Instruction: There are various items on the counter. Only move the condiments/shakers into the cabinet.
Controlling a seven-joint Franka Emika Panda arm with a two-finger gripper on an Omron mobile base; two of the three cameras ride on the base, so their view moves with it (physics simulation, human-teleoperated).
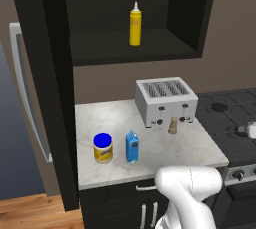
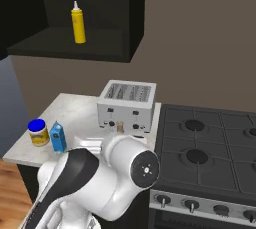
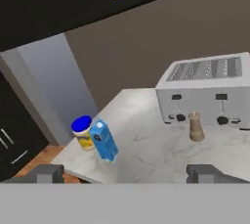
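Already upright on the cabinet (image 1: 192, 18) shelf stands the tall yellow squeeze bottle (image 1: 135, 24) with its white nozzle, while the gripper (image 3: 129, 173) hangs wide open, empty.

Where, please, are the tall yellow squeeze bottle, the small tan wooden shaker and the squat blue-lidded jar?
Tall yellow squeeze bottle (image 1: 135, 27): left base view, on its yellow body.
Small tan wooden shaker (image 3: 196, 127): hand view, on its middle.
Squat blue-lidded jar (image 1: 103, 152): left base view, on its yellow label.
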